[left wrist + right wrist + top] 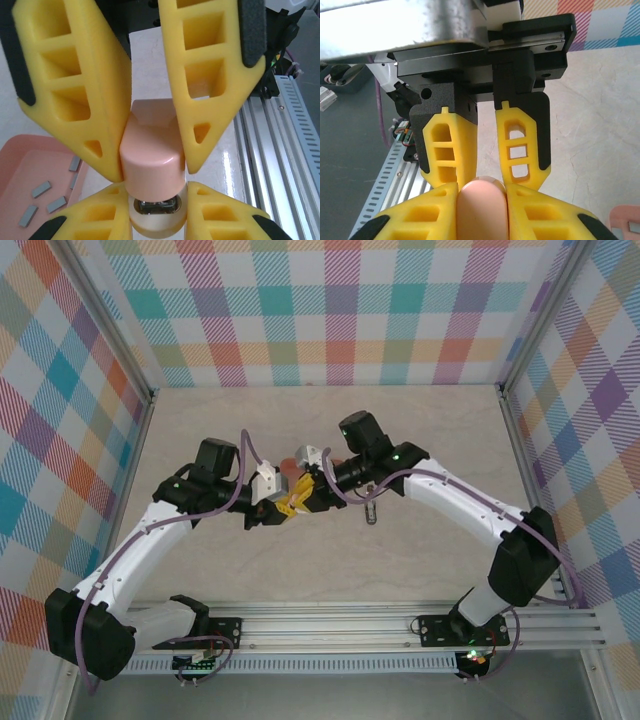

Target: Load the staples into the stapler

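The left gripper [156,196] is clamping its fingers [95,215] on the near end of the stapler [150,150], one pad on each side. Between them a metal slot [156,205] is showing under the pink top. The right gripper [481,200] is reaching around the same stapler from the opposite side. In its own wrist view its fingers [415,220] are part open around the rounded pink body. In the left wrist view these right fingers are reaching down from the top of the picture and standing around the stapler's upper part just above the left pads. The two pairs of fingertips are almost touching.

Just beside the stapler, the tray [20,160] is sitting on the table [330,430]. The staples [41,189] are lying loose in the tray as several short grey strips, apart from each other and from the stapler.

From above, both arms are bending inward and the grippers are meeting near the middle of the table. The rail [270,150] is running along the near edge.
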### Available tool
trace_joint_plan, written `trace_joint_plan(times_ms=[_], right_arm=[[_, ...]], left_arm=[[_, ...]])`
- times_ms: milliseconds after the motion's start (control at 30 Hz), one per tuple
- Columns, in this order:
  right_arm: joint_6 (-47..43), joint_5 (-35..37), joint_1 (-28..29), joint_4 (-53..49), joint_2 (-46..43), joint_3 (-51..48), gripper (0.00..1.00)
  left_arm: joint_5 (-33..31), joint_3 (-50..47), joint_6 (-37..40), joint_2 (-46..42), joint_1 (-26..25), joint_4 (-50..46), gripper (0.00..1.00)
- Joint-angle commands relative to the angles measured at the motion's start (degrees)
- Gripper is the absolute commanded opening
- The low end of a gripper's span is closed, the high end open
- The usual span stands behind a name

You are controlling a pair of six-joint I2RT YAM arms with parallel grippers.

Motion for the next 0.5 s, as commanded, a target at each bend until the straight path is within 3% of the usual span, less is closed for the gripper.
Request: trace_joint_plan(times_ms=[0,467], right_arm=[[1.0,-2.6,-1.2,3.5,-4.2,-1.8,0.21],[11.8,-3.4,-10.4,15.7,-14.7,-14.7,0.22]], left_arm=[[-0.7,0.4,1.1,-1.1,-0.3,-0.3,0.03],[-1.6,0.2,1.2,-1.5,-0.3,-0.2,0.02]])
